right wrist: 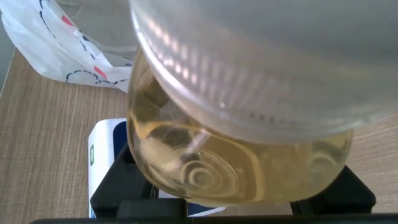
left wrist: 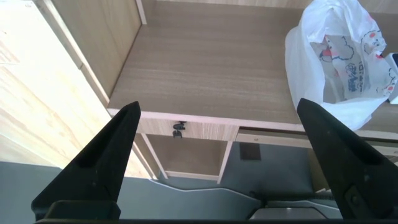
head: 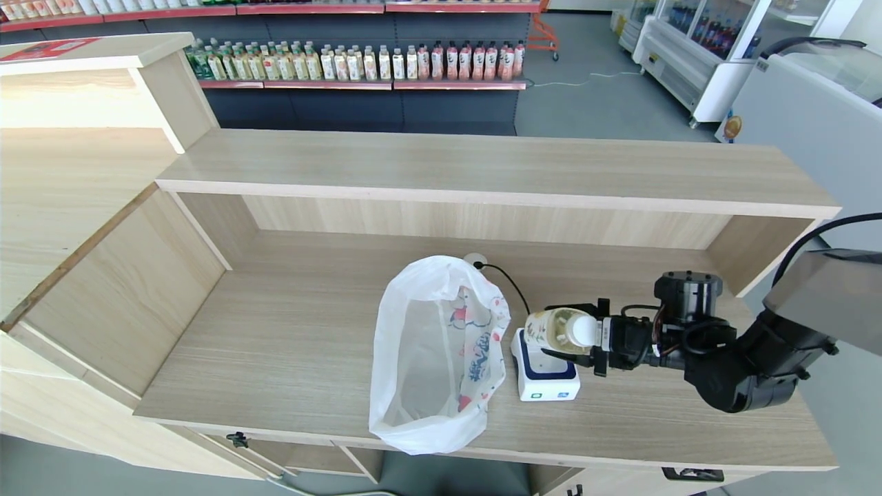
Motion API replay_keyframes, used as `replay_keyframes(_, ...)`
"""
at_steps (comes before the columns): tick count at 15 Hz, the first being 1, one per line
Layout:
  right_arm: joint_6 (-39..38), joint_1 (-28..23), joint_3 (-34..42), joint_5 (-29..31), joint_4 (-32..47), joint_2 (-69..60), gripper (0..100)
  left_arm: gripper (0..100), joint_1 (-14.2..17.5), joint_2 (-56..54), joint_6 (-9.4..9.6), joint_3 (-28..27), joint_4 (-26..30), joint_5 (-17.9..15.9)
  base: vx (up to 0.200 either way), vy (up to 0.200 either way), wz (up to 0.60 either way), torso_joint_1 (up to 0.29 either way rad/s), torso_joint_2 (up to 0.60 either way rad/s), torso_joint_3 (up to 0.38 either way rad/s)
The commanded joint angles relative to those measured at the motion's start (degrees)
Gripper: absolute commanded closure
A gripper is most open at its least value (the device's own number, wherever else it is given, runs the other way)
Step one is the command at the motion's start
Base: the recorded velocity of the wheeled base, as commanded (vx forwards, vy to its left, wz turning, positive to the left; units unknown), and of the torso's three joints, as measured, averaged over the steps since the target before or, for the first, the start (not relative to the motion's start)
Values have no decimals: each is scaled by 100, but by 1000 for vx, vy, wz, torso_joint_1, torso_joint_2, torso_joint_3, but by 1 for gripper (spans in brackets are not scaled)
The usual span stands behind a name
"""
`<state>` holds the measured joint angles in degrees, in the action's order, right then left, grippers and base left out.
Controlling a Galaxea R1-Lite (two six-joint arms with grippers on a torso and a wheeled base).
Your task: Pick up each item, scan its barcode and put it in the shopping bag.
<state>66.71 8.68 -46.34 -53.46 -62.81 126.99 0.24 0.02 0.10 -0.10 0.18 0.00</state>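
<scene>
A bottle of pale yellow drink with a white cap (head: 561, 329) lies sideways in my right gripper (head: 561, 331), which is shut on it and holds it just above the white and blue barcode scanner (head: 544, 375). In the right wrist view the bottle (right wrist: 236, 143) looms close, with the scanner (right wrist: 102, 158) beneath it. The white shopping bag (head: 434, 355) stands open on the counter just left of the scanner. My left gripper (left wrist: 221, 162) hangs open off the counter's front edge, above desk height, with the bag (left wrist: 339, 62) far off to one side.
The wooden counter (head: 289, 344) has a raised back shelf and side walls. A black cable (head: 506, 279) runs from a round hole in the counter top to the scanner. Drawers with a small lock (left wrist: 178, 129) sit under the front edge. Bare wood lies left of the bag.
</scene>
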Motion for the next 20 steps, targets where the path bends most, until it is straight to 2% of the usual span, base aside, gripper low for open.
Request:
replay_keyframes(1, 9, -15, -104, 11, 5, 98, 100, 0, 2, -2, -1, 1, -1, 0, 0, 0, 0, 0, 0, 0)
replay_keyframes(5, 0, -24, -244, 2, -294, 247, 100, 0, 2, -2, -1, 1, -1, 0, 0, 0, 0, 0, 0, 0)
replay_keyframes(14, -53, -68, -183, 19, -346, 133, 100, 0, 2, -2, -1, 1, -1, 0, 0, 0, 0, 0, 0, 0)
replay_keyframes(16, -712, -112, -16, 2, -355, -236, 100, 0, 2, -2, -1, 1, -1, -9, 0, 0, 0, 0, 0, 0)
replay_keyframes(20, -2927, -218, 222, 55, -329, -1686, 100, 0, 2, -2, -1, 1, -1, 0, 0, 0, 0, 0, 0, 0)
